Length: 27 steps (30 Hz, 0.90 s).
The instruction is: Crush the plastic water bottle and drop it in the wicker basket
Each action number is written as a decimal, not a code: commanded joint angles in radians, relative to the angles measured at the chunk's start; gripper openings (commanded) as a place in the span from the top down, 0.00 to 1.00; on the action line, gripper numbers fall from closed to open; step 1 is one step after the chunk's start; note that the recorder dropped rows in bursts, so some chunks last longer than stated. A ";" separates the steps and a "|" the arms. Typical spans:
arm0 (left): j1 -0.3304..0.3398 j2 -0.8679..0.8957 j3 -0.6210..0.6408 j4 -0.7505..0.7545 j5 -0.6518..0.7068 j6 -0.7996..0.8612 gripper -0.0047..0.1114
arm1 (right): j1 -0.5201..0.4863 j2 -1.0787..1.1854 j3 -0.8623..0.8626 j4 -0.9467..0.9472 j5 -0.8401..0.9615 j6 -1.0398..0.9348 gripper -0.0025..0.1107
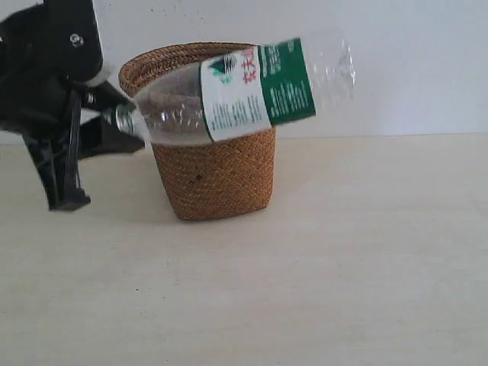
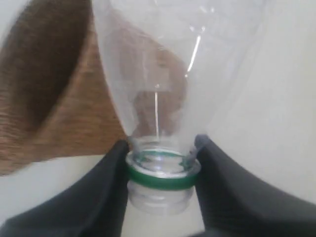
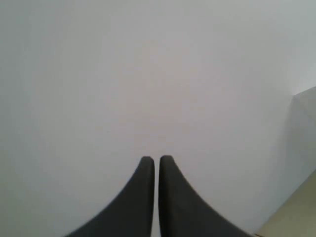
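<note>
Left of the wicker basket (image 1: 221, 179), the left gripper (image 1: 114, 122) pinches the plastic water bottle (image 1: 252, 91) by its green-ringed neck. The bottle hangs nearly horizontal in front of the basket's rim, base pointing right. The right gripper (image 3: 157, 165) has its jaws pressed together.

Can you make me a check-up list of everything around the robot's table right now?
Surface: pale table, bare apart from the basket.
Job's things: plastic water bottle held sideways in the air, across the front of the wicker basket near its rim, not inside it. The basket stands upright on the table.
Clutter: nothing seen.
Grippers: left gripper shut on the bottle's neck; right gripper shut, holding nothing.
Cables: nothing seen.
Surroundings: plain white wall behind the table.
</note>
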 commanded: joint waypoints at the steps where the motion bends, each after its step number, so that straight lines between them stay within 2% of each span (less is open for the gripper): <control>1: -0.001 0.050 -0.003 -0.203 0.406 -0.019 0.93 | -0.002 -0.006 0.003 -0.008 0.002 -0.005 0.98; 3: -0.001 0.076 0.002 -0.312 0.574 -0.019 0.93 | -0.002 -0.006 0.003 -0.008 0.002 -0.005 0.98; 5: -0.001 0.079 0.009 -0.419 0.660 -0.012 0.93 | -0.002 -0.006 0.003 -0.008 0.002 -0.005 0.98; 6: -0.001 0.071 0.009 -0.465 0.660 0.006 0.93 | -0.002 -0.006 0.003 -0.008 0.002 -0.005 0.98; 10: -0.001 0.013 0.009 -0.710 0.660 0.313 0.93 | -0.002 -0.006 0.003 -0.008 0.002 -0.005 0.98; 12: -0.001 0.002 0.009 -0.783 0.660 0.412 0.93 | -0.002 -0.006 0.003 -0.008 0.002 -0.005 0.98; 15: -0.001 0.000 0.009 -0.831 0.660 0.471 0.93 | -0.002 -0.006 0.003 -0.008 0.002 -0.005 0.98; 27: -0.001 0.000 0.009 -0.832 0.660 0.446 0.93 | -0.002 -0.006 0.003 -0.008 0.002 -0.005 0.98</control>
